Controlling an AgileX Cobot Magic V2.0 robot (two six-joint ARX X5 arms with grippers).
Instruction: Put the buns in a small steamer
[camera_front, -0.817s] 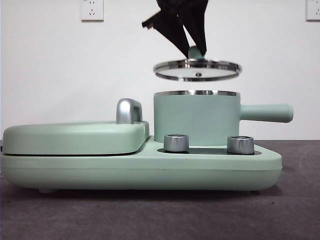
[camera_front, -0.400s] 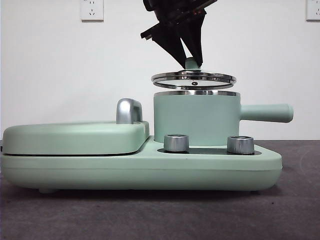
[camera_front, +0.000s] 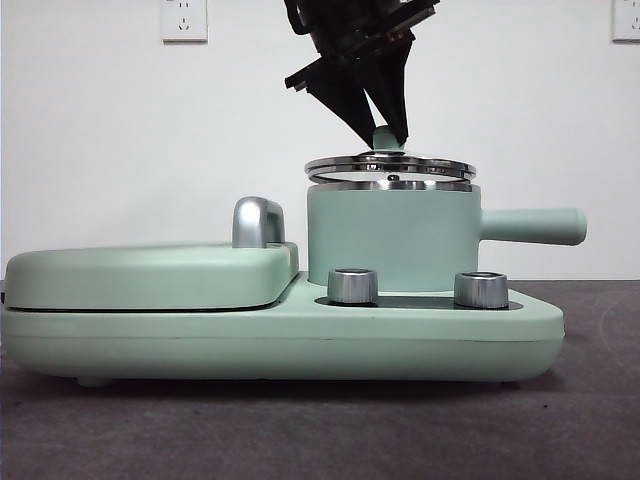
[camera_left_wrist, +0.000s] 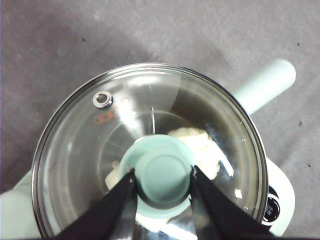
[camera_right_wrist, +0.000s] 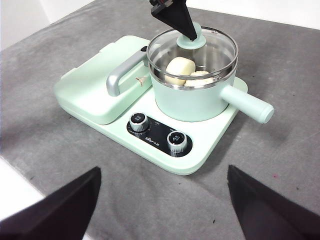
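The small steamer (camera_front: 390, 240) is a mint-green pot with a long side handle (camera_front: 535, 226), standing on the right of the cooker base. Both buns lie inside it: a smooth one (camera_right_wrist: 179, 70) and a ridged one (camera_right_wrist: 200, 79), also seen through the glass (camera_left_wrist: 200, 145). My left gripper (camera_front: 388, 128) comes down from above and is shut on the green knob (camera_left_wrist: 162, 175) of the glass lid (camera_front: 390, 167). It holds the lid level, right at the pot's steel rim. My right gripper (camera_right_wrist: 162, 200) hangs open well in front of the cooker, holding nothing.
A flat mint-green griddle cover (camera_front: 150, 275) with a chrome handle (camera_front: 257, 222) fills the cooker's left half. Two steel dials (camera_front: 352, 285) (camera_front: 480, 289) sit on the base's front (camera_front: 280, 340). Grey tabletop lies all around, and a white wall stands behind.
My left gripper has come down with the lid, from well above the pot to its rim. The pot and cooker have not moved.
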